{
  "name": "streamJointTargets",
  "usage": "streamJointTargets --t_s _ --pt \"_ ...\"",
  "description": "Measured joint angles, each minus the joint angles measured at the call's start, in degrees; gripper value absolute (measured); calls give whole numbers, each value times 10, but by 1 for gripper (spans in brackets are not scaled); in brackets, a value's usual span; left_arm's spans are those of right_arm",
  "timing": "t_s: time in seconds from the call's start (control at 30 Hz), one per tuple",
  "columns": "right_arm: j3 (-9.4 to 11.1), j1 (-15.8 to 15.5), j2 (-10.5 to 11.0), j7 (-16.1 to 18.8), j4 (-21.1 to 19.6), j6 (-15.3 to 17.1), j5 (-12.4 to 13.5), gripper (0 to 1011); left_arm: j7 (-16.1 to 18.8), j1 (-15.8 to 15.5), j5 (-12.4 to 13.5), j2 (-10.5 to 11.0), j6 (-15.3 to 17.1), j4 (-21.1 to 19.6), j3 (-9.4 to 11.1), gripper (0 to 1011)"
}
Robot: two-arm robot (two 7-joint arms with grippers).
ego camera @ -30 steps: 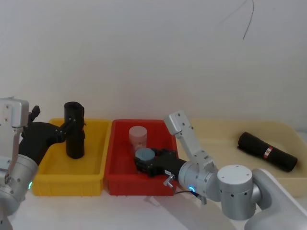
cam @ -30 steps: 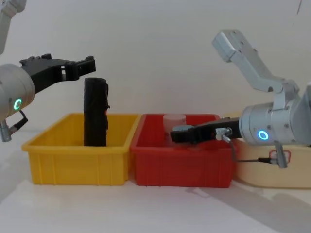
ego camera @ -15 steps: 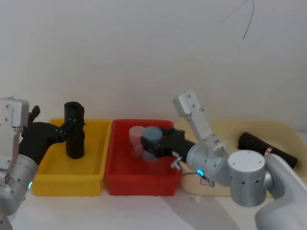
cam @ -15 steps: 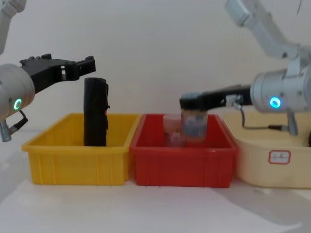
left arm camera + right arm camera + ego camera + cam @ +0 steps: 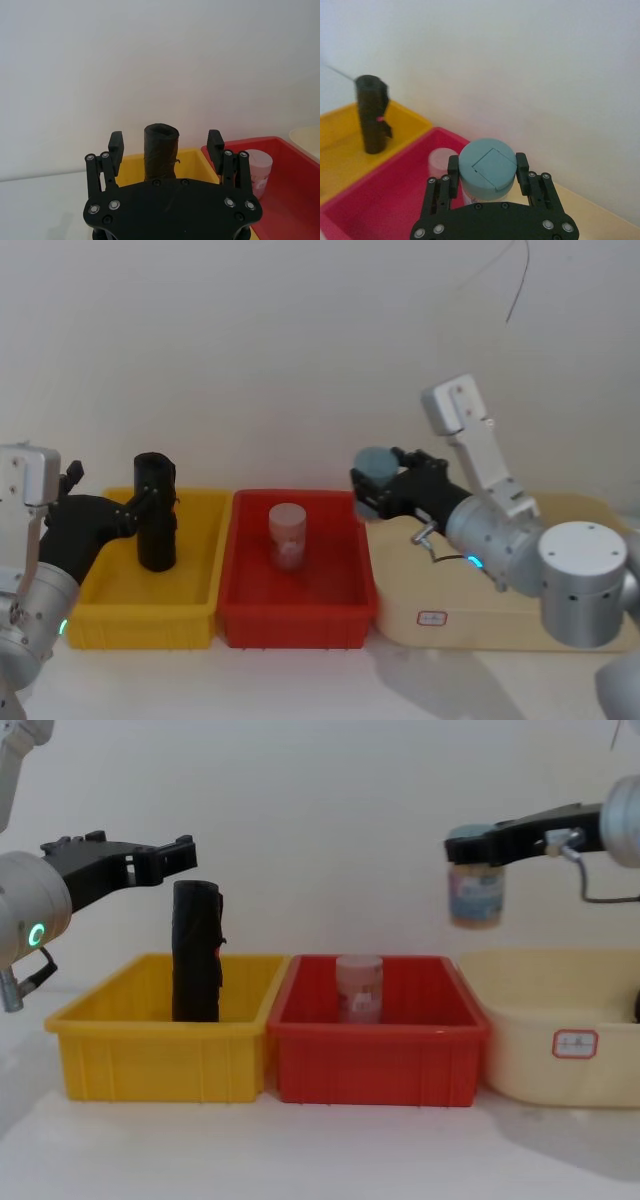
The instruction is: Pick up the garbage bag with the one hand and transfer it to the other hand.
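Your left gripper hangs with jaws apart beside the top of the garbage bag, upright in the yellow bin. Your right gripper is clamped on a grey-lidded jar: occupied, it can't receive the bag.

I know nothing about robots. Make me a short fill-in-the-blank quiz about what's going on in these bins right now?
1. The garbage bag stands upright in the ______ bin.
2. The right hand holds a jar with a ______ lid.
3. The left hand is ______, its prongs short of the bag's top, not touching it.
4. A clear jar stands in the ______ bin.

Missing words: yellow; grey; open; red
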Motion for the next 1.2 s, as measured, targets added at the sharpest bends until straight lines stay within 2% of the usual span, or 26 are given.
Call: streamJointTargets --t_s 0.37,0.73,0.8,1.0,1.2 --pt "30 -47 23 -31 -44 40 -13 659 0 0 0 0 0 0 0 1000" --pt "53 -86 35 -47 -51 63 -18 663 0 0 0 0 0 0 0 1000" --pt "56 -91 36 -51 -52 65 -20 690 0 0 0 0 0 0 0 1000" --pt "63 -102 37 -58 -53 65 -25 900 0 0 0 0 0 0 0 1001" --pt "67 -108 36 -63 -57 54 -29 1002 0 0 0 0 0 0 0 1001"
